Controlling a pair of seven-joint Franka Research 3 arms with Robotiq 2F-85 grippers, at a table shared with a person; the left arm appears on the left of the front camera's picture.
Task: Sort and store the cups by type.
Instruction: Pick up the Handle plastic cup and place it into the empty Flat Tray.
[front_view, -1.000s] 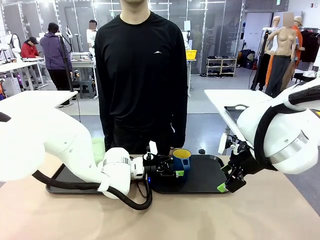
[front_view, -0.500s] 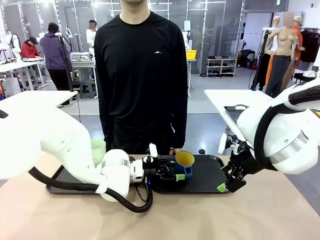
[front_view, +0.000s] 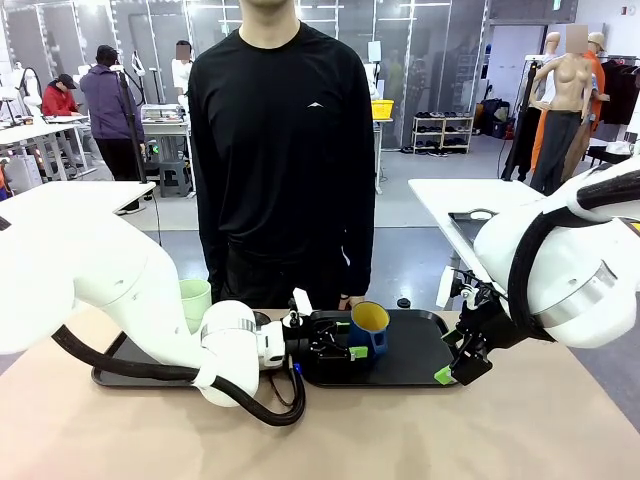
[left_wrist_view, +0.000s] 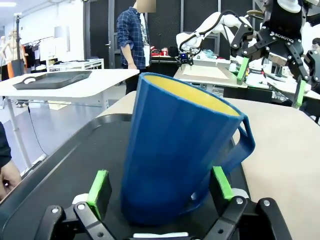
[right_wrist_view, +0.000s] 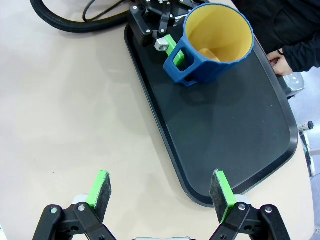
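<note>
The blue mug (front_view: 369, 327) with a yellow inside leans tilted on the right black tray (front_view: 412, 362). My left gripper (front_view: 350, 349) lies low on that tray, open, its fingers on either side of the mug's base (left_wrist_view: 165, 165). One green pad (right_wrist_view: 175, 57) sits at the mug's handle. The pale mint-green tumbler (front_view: 195, 302) stands upright behind my left arm, on the left tray (front_view: 120, 365). My right gripper (right_wrist_view: 161, 196) hovers open over the table beside the tray's near edge (right_wrist_view: 165, 150), holding nothing.
A person in black (front_view: 285, 150) stands at the table's far side, one hand (right_wrist_view: 276, 61) resting by the tray's far rim. My left arm's cable (front_view: 250, 408) loops over the table in front of the trays. Bare tabletop (right_wrist_view: 65, 115) lies on my side.
The blue mug was upright a second ago and now leans over toward me. My left gripper has shifted slightly at its base. My right arm has not moved.
</note>
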